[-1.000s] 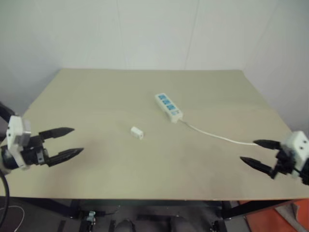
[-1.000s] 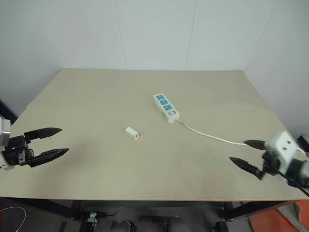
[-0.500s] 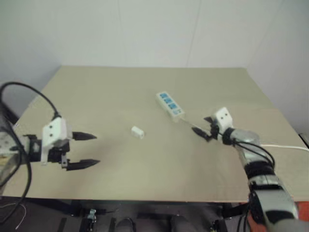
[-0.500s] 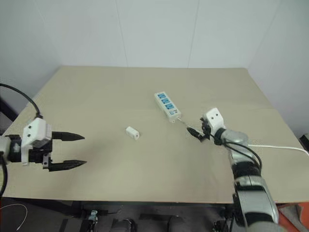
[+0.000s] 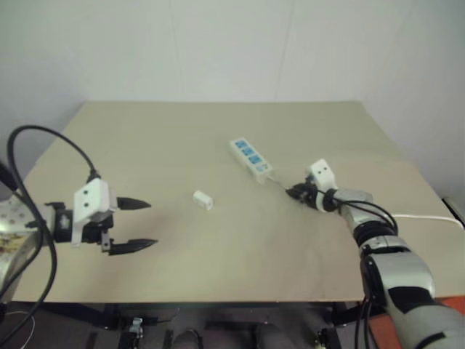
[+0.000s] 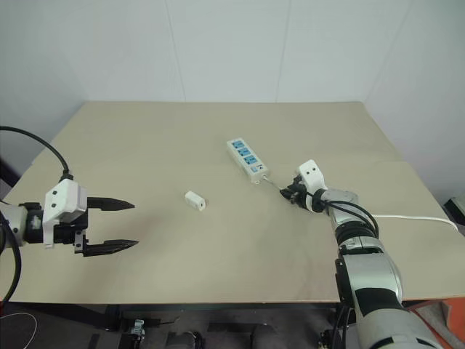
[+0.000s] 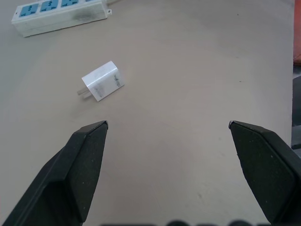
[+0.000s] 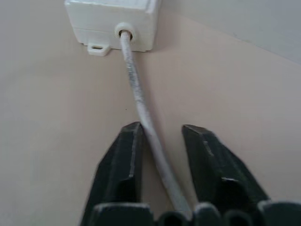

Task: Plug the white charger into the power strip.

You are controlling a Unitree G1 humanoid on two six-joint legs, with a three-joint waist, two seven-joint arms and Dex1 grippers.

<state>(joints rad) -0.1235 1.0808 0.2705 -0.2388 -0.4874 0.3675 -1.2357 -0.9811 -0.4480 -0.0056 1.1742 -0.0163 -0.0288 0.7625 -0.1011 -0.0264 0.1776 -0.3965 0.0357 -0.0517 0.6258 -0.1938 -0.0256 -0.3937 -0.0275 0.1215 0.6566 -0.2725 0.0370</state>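
Observation:
The white charger (image 5: 203, 200) lies on its side mid-table, prongs showing in the left wrist view (image 7: 101, 81). The power strip (image 5: 252, 159) lies beyond it, blue sockets up, with its cord (image 5: 429, 217) trailing off to the right. My left gripper (image 5: 151, 223) hovers open at the table's left, pointing toward the charger and well short of it. My right gripper (image 5: 290, 193) is at the cord just to the right of the strip's end (image 8: 113, 21). Its two black fingers (image 8: 127, 155) are closing around the cord (image 8: 136, 84).
The tan table (image 5: 218, 131) has white walls behind and to the right of it. A black cable (image 5: 29, 145) loops over my left arm at the table's left edge.
My right gripper swung from the table's front right corner in to the cord by the strip and began closing around it. My left gripper shifted a little inward. The charger and strip stayed put.

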